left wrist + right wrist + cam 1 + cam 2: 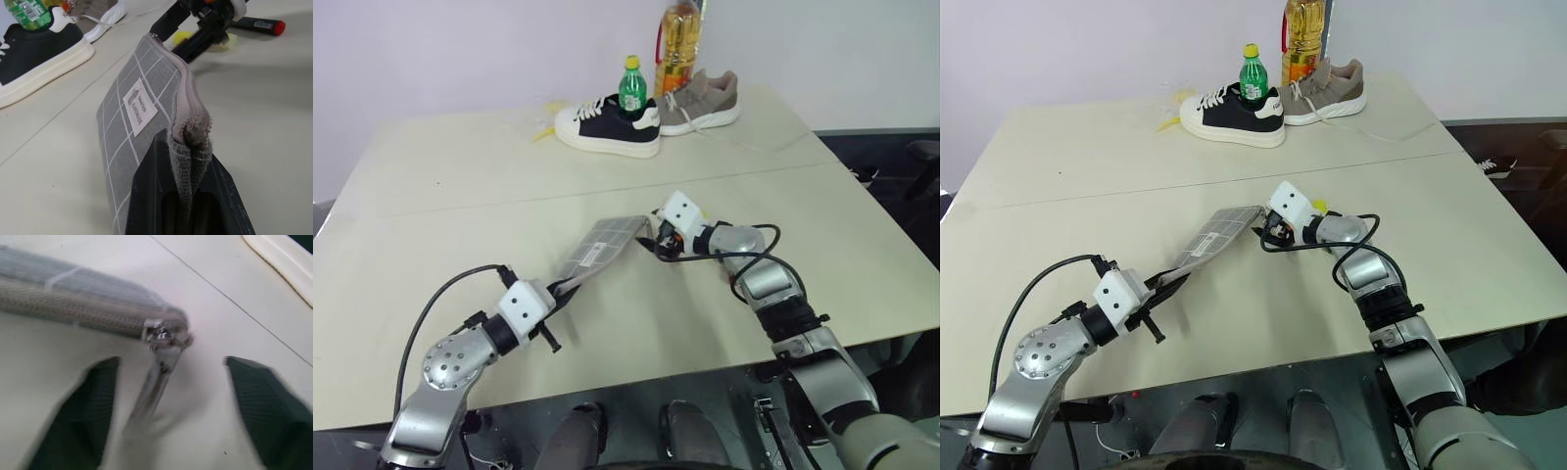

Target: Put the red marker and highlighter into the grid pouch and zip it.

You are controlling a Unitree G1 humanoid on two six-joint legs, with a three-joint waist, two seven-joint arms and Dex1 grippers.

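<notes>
Surface [460,196], pale beige and wide, carries the flat grey grid-lined fabric pouch [602,245], raised off it at the near end, where the left hand [188,196] clenches it. The right hand [171,406], fingers spread, brackets the metal zipper pull [161,360] at the far end. Red-and-black marker [261,24] and stubby yellow highlighter [182,36] lie just beyond the right hand.

On the pouch [146,122] I hold, a small white label [140,106] reads "HANDMADE"; the smaller line above it I cannot make out. The green bottle's label [27,11] is unreadable.
</notes>
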